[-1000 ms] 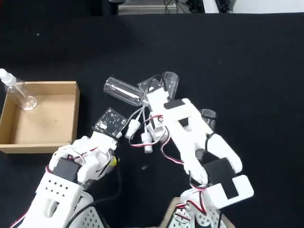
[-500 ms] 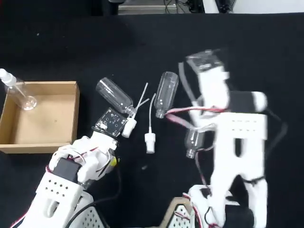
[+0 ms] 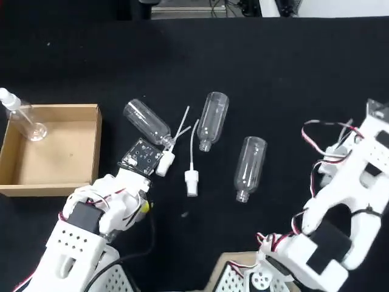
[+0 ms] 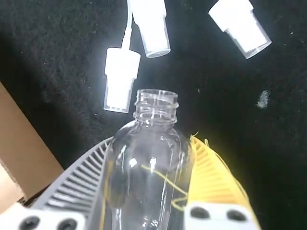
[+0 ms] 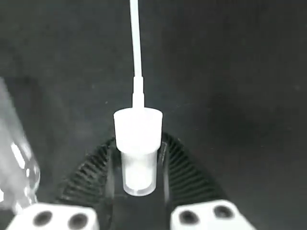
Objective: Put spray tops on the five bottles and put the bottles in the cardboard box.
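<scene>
Spray top (image 5: 138, 129) is now clamped in the right pincer (image 5: 139, 143), tube forward. That arm (image 3: 340, 201) has swung clear to the right edge of the worktop (image 3: 292, 73). Left pincer (image 4: 153, 143) grips an open-necked bottle (image 4: 149, 167) beside the cardboard box (image 3: 97, 146). Looks set for capping.

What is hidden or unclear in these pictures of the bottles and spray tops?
High view: the held bottle in the left gripper is hidden under that arm's camera.
High view: the right arm is cut off by the picture's edge.
High view: the boxed bottle is too small to judge whether its top is tight.
Right wrist view: the held spray top has its tube cut off by the edge.
</scene>
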You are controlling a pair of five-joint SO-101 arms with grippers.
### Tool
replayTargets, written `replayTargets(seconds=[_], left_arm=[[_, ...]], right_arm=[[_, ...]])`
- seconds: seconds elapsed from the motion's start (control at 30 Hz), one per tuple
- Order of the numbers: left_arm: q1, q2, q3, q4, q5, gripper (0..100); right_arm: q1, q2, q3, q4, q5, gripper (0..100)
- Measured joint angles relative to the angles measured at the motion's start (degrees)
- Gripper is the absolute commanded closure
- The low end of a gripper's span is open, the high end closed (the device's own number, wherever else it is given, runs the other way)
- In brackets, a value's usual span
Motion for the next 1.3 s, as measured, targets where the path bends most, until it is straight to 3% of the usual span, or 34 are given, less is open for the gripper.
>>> replayTargets(seconds=[0.17,0.27,0.4,0.53,0.8,0.93,1.07,1.3], left_arm=[[0.0,0.0,0.0,0.0,0.0,97],[0.0,0.0,0.0,0.0,0.0,97],[0.0,0.0,0.0,0.0,0.0,97],[0.0,0.0,0.0,0.0,0.0,97],[0.0,0.0,0.0,0.0,0.0,97],[0.0,0.0,0.0,0.0,0.0,97],[0.0,0.0,0.0,0.0,0.0,97],[0.0,0.0,0.0,0.0,0.0,97]], right_arm=[[-1.8,0.4,3.3,-3.8,-6.8,62.6],[-5.0,0.4,3.3,-2.1,-6.6,61.5],[-9.5,0.4,-0.7,5.4,-0.6,65.8],[-10.9,0.4,-7.8,12.6,18.2,66.3],[-3.3,0.8,-12.0,15.5,80.6,66.3],[0.2,0.8,-11.2,10.4,104.5,66.3],[1.1,0.8,-6.0,3.9,114.5,66.3],[1.1,0.8,4.6,-8.0,116.2,66.3]])
